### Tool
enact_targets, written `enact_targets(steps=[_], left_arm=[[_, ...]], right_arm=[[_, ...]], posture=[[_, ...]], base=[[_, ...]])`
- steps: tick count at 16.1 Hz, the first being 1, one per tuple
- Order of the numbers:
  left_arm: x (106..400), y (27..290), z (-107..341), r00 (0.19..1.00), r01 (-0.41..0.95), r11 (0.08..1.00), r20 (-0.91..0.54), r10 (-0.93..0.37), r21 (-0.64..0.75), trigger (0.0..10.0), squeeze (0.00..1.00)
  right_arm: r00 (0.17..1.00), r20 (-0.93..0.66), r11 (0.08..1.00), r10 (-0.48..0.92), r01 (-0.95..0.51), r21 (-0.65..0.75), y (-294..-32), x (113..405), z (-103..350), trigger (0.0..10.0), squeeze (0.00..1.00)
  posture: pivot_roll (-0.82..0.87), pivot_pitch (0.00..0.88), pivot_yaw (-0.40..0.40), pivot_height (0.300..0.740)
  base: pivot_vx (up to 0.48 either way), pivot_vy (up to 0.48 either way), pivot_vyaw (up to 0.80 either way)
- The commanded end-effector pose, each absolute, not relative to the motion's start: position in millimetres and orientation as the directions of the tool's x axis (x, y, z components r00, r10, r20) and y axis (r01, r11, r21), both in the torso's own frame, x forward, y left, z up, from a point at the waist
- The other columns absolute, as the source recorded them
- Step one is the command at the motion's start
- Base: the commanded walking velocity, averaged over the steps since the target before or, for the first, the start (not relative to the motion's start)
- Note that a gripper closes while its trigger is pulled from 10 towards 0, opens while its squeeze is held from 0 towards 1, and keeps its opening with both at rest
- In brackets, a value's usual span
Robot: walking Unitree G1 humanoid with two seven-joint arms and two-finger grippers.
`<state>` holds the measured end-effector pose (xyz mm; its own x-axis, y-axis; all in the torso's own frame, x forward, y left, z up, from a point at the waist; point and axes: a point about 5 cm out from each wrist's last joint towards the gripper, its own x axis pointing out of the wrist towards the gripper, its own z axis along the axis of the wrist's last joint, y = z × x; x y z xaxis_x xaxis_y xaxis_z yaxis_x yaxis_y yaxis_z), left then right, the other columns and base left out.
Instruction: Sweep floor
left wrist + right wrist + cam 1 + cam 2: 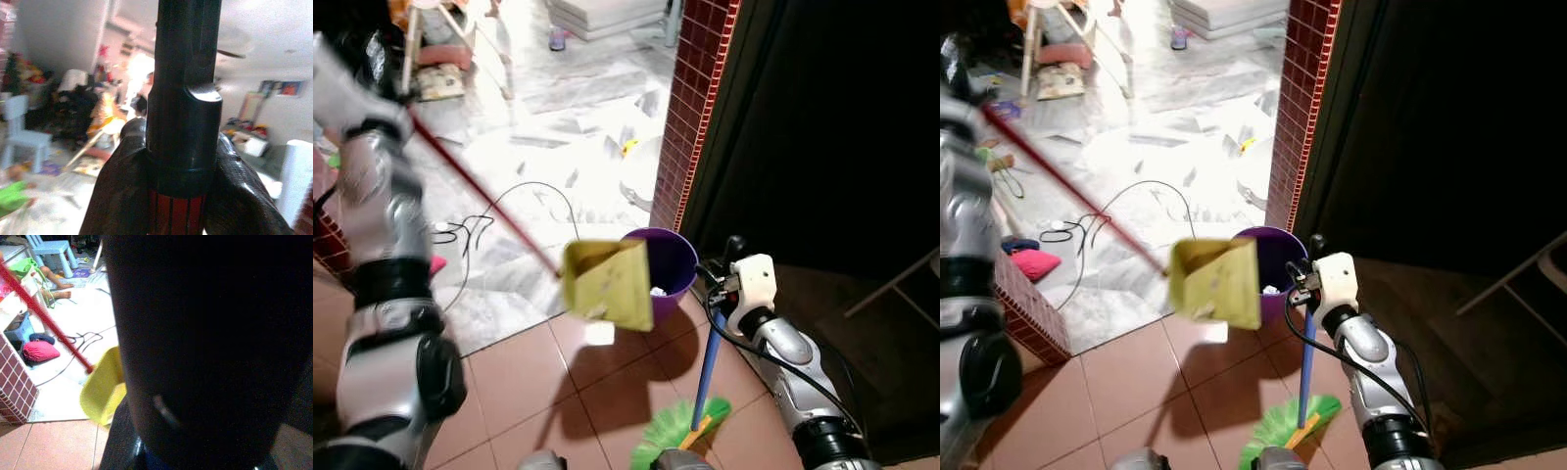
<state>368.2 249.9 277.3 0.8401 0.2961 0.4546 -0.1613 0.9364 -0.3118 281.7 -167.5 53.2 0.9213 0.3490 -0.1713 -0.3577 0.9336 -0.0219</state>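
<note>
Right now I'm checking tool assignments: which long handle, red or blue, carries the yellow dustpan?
The red handle, held by the left tool, ends at the yellow dustpan; the blue handle ends in green bristles.

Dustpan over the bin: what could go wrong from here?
1. The dustpan hangs tilted at the purple bin's near rim, not squarely over it, so debris may land on the tiles.
2. The left claw holds the red handle at its far end; the pan may swing.
3. The broom in the right claw stands beside the bin and could knock it.
</note>
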Motion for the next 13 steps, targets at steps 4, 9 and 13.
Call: enact_targets(steps=[4, 9, 13], left_arm=[[365, 258, 315, 0.734, -0.187, 0.919, 0.573, 0.365, -0.346, 10.0, 0.0], [370, 252, 321, 0.721, -0.171, 0.925, 0.597, 0.353, -0.34, 10.0, 0.0], [372, 250, 318, 0.723, -0.164, 0.927, 0.597, 0.347, -0.338, 10.0, 0.0]], right_arm=[[0.903, -0.247, 0.932, 0.351, -0.363, 0.0, -171, 274, 39, 10.0, 0.0], [0.898, -0.255, 0.929, 0.358, -0.369, 0.005, -168, 273, 38, 10.0, 0.0], [0.899, -0.256, 0.93, 0.356, -0.367, 0.006, -170, 273, 38, 10.0, 0.0]], posture=[[-0.13, 0.0, 0.023, 0.74], [-0.13, 0.0, 0.028, 0.74], [-0.13, 0.0, 0.028, 0.74]], base=[[0.0, 0.0, 0.0], [0.104, 0.0, 0.0], [0.129, 0.0, -0.75]])
